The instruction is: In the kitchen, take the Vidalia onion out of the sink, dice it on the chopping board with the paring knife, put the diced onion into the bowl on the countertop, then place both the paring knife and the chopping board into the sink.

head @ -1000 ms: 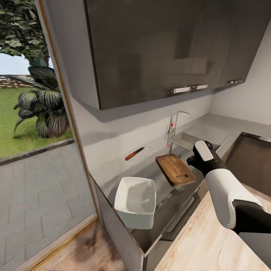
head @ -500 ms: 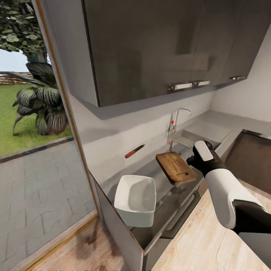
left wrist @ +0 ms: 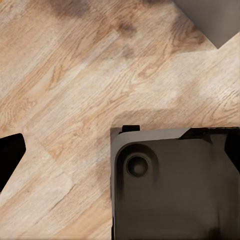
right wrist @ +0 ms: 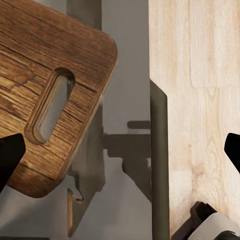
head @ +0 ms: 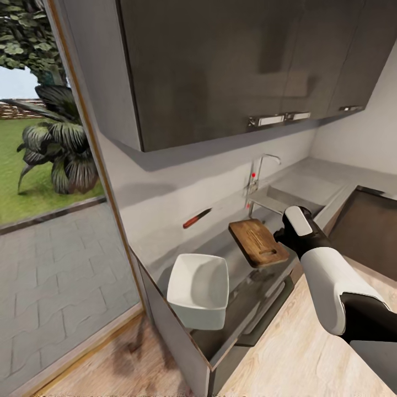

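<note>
The brown chopping board (head: pixel 257 241) lies on the grey countertop (head: pixel 220 251), its handle slot toward the front edge. Beside it, at the counter's near end, stands the white bowl (head: pixel 198 288). The paring knife (head: pixel 197 218) with its red handle rests close to the wall behind them. Beyond the board is the sink (head: pixel 292 197) with its chrome tap (head: pixel 260 168); the onion is hidden from here. My right gripper (right wrist: pixel 120 152) hovers open above the counter's front edge, next to the board's slotted end (right wrist: pixel 55 100). One of the left gripper's fingertips hangs over the floor, the other at the edge of my dark base.
Dark wall cabinets (head: pixel 231 66) hang low over the counter. A glass door frame (head: pixel 94 154) stands to the left, with the garden beyond it. A dark cabinet handle (right wrist: pixel 159 165) runs below the counter edge. My own dark base (left wrist: pixel 175 185) sits on the wooden floor (left wrist: pixel 75 75).
The head view has shifted slightly, so the counter and cabinets sit a little differently in the picture. Nothing on the counter has moved, and the right arm holds its pose.
</note>
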Controlling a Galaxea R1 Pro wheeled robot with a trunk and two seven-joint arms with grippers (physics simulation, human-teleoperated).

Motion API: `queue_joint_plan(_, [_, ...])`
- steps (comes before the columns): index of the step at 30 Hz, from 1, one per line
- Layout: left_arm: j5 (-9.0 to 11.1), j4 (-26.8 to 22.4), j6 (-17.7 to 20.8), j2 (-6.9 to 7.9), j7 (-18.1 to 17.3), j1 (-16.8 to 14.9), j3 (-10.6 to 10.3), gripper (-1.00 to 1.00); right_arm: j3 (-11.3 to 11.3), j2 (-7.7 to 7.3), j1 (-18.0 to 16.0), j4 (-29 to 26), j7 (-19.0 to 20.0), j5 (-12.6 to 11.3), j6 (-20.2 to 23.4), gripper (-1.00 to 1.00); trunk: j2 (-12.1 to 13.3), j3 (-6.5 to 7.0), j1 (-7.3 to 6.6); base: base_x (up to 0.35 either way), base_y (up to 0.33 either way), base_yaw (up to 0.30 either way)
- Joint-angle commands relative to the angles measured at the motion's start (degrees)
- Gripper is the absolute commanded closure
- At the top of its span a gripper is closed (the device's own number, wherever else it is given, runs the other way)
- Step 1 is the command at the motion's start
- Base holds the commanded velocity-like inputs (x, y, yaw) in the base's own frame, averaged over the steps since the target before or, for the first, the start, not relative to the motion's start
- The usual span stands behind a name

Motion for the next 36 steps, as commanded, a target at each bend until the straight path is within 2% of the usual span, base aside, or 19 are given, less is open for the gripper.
queue_joint_plan(1, [0.0, -0.1, -0.1, 0.03, 0.4, 0.0, -0.3, -1.00, 0.0, -0.01, 0.0, -0.1, -0.4, -0.3, 0.4, -1.00, -0.1, -0.20, 0.03, 0.000, 0.000, 0.000])
queue_joint_plan(8, [0.0, -0.1, -0.1, 0.03, 0.4, 0.0, -0.3, -1.00, 0.3, 0.06, 0.0, -0.1, -0.4, -0.3, 0.4, -1.00, -0.1, -0.84, 0.03, 0.000, 0.000, 0.000])
queue_joint_plan(16, [0.0, 0.0, -0.1, 0.09, 0.4, 0.0, -0.3, -1.00, 3.4, 0.08, 0.0, -0.1, -0.3, -0.2, 0.3, -1.00, -0.1, -1.58, 0.03, 0.000, 0.000, 0.000])
queue_joint_plan(25, [0.0, 0.0, -0.1, 0.11, 0.4, 0.0, -0.3, -1.00, 4.8, 0.08, 0.0, -0.2, 0.2, -0.2, 0.3, -1.00, -0.1, -2.41, 0.03, 0.000, 0.000, 0.000])
queue_joint_plan(36, [0.0, -0.1, -0.1, 0.08, 0.4, 0.0, -0.3, -1.00, 4.9, 0.12, 0.0, -0.3, 1.5, -0.2, 0.3, -1.00, -0.1, -3.42, 0.03, 0.000, 0.000, 0.000])
